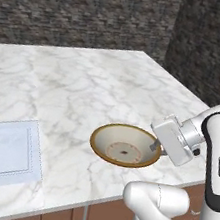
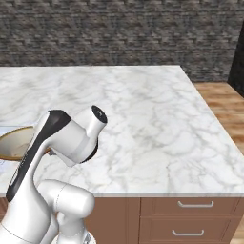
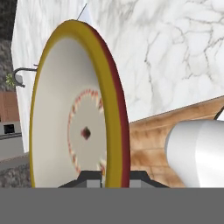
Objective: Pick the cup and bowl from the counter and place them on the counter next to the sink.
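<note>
One bowl [image 1: 125, 146], cream inside with a golden-brown rim, is held in the air above the marble worktop [image 1: 91, 83]. Its right rim is pinched by the claw [image 1: 155, 146], one fingertip [image 3: 90, 179] inside the rim and one outside. A pale sink [image 1: 3, 152] lies well to the left.
</note>
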